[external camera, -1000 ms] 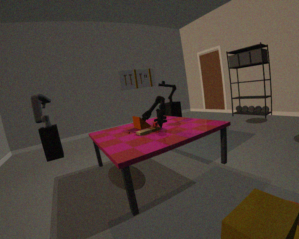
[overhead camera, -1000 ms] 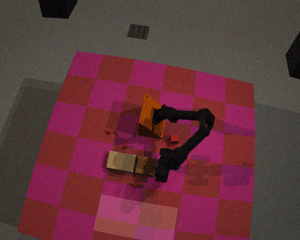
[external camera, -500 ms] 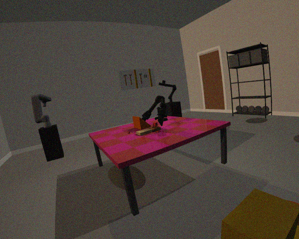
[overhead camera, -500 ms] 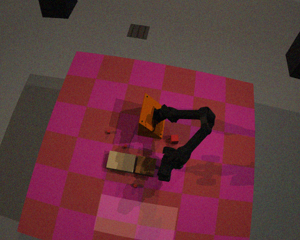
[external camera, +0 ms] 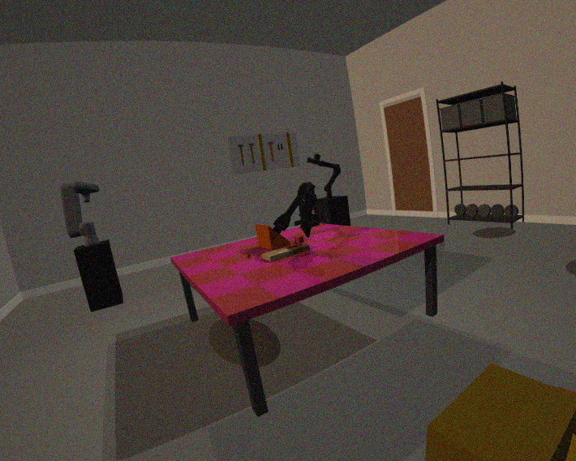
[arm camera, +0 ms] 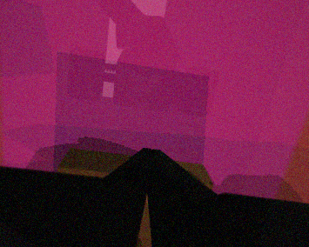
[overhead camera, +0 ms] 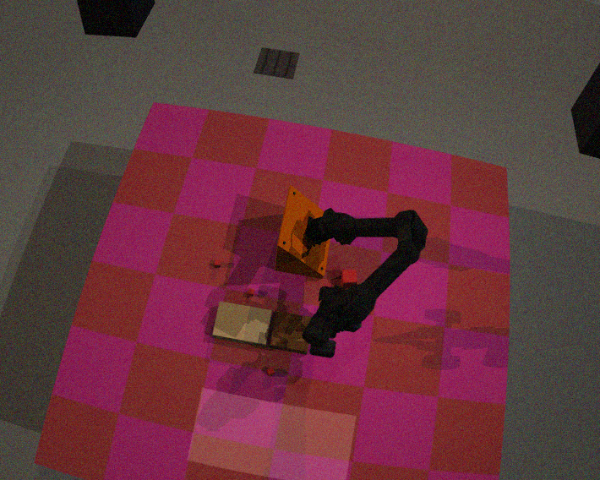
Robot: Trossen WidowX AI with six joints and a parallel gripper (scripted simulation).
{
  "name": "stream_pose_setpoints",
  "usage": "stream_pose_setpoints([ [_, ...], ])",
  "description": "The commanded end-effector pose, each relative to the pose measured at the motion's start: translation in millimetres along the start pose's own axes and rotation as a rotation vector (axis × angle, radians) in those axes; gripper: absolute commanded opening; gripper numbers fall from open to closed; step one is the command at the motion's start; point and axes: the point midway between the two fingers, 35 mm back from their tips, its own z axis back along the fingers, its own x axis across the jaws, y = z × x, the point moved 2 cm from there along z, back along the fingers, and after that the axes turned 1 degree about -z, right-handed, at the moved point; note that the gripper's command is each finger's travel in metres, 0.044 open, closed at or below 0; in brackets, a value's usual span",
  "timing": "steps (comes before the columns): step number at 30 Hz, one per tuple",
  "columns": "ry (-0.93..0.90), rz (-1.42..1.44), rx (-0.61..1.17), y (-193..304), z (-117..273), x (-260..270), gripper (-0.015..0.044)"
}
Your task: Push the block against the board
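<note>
The pale board (overhead camera: 242, 324) (external camera: 274, 256) lies flat on the checkered table. The darker square block (overhead camera: 286, 332) (external camera: 299, 248) lies at its right end in the top view. A thin dark line runs between them; whether they touch fully is too small to tell. Their long edges look nearly in line. My gripper (external camera: 306, 234) (arm camera: 150, 157) is shut and empty, pointing down above the block's far right end from the board. In the top view the arm hides its fingertips and the block's right edge. In the wrist view a wooden part (arm camera: 90, 162) shows partly behind the fingers; which one is unclear.
An orange wedge-shaped mount (overhead camera: 290, 216) (external camera: 268, 238) stands behind the board, under my arm's base. A red cube (overhead camera: 348, 276) (external camera: 298, 239) stands behind and right of the block. Small red items (overhead camera: 216, 264) (overhead camera: 250, 292) (overhead camera: 270, 370) lie around the board.
</note>
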Motion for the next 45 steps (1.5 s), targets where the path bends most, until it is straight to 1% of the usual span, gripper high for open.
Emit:
stream_pose_setpoints([
  [1,-0.017,-0.002,0.001,4,-16,1,0.0],
  [3,-0.016,-0.002,0.001,4,-47,1,0.0],
  [5,-0.016,-0.001,-0.001,4,-59,2,0.0],
  [13,-0.016,-0.002,0.0,6,-59,2,0.0],
  [37,-0.016,-0.002,0.005,46,-58,-1,0.0],
  [45,-0.016,-0.002,0.005,37,-58,-2,0.0],
])
